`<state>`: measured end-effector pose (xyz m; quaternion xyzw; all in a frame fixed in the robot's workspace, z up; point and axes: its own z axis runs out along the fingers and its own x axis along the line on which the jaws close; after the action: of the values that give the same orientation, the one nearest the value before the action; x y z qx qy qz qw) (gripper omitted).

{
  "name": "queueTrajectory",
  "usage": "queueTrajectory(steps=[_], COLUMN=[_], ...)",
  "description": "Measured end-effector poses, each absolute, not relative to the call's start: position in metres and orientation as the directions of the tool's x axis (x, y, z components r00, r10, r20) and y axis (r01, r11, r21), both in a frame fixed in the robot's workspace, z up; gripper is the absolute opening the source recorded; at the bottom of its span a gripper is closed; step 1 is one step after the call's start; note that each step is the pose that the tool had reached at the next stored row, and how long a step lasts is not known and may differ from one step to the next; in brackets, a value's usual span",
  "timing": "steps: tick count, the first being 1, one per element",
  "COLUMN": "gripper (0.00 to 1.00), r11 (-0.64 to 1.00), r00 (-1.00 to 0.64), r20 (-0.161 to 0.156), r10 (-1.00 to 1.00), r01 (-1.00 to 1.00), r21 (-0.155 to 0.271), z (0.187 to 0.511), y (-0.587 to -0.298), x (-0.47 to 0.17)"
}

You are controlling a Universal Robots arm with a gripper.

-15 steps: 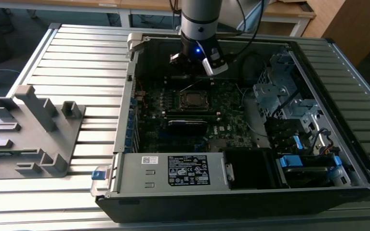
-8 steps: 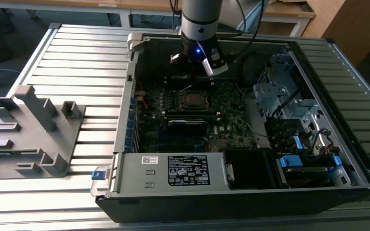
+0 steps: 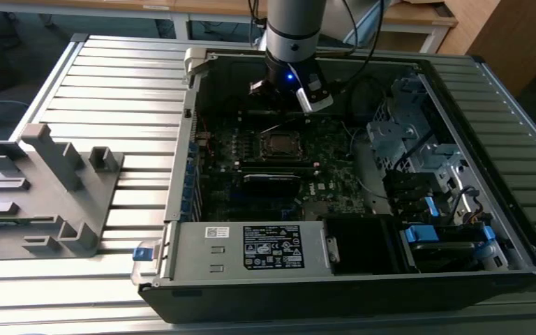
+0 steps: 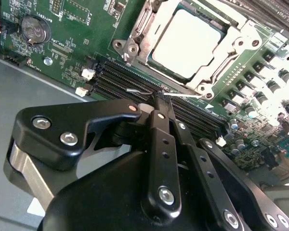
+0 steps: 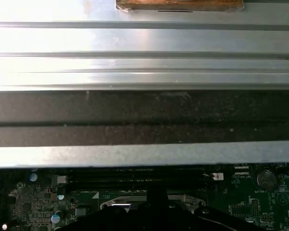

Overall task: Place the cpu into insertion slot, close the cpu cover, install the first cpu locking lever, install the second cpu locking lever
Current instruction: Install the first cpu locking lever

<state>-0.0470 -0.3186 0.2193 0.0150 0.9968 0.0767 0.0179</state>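
Pinches gripper (image 4: 159, 97) jaws shut on the thin locking lever (image 4: 188, 95), a springy, slippery wire (best taken near its hooked end). Shows cpu (image 4: 190, 43) seated in insertion slot (image 4: 135, 43) under cpu cover (image 4: 241, 48).

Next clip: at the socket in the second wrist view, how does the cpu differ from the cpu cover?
The cpu is a solid, plain bright white square; the cpu cover is an open frame with a large window. The cpu sits inside that window; the cpu cover runs around its edges. The cpu face is featureless; the cpu cover is duller, with shaped corners. Both are silvery metal and lie flat on the motherboard.
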Motion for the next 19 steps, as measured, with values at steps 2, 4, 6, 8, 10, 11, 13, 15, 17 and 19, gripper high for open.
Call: queueTrajectory(steps=[2,4,6,8,10,11,13,15,17,19], gripper=[0.11,0.11,0.11,0.11,0.11,0.11,0.11,0.11,0.11,0.11], r11=[0.988,0.988,0.986,0.982,0.98,0.98,0.98,0.98,0.976,0.97], r00=[-0.999,-0.998,-0.996,-0.992,-0.99,-0.99,-0.99,-0.99,-0.985,-0.98], r20=[-0.034,-0.035,-0.035,-0.035,-0.034,-0.034,-0.035,-0.035,-0.035,-0.035], r10=[0.036,0.05,0.085,0.119,0.137,0.137,0.138,0.14,0.166,0.197], r01=[0.031,0.045,0.079,0.113,0.131,0.131,0.131,0.133,0.159,0.19], r21=[0.15,0.15,0.15,0.15,0.15,0.15,0.15,0.15,0.15,0.15], z=[0.2186,0.2169,0.2154,0.2146,0.2143,0.2143,0.2142,0.2139,0.2129,0.2125], y=[-0.3186,-0.3186,-0.3186,-0.3186,-0.3186,-0.3186,-0.3186,-0.3185,-0.3185,-0.3186], x=[-0.047,-0.0469,-0.047,-0.047,-0.0469,-0.0469,-0.0469,-0.0469,-0.0469,-0.0469])
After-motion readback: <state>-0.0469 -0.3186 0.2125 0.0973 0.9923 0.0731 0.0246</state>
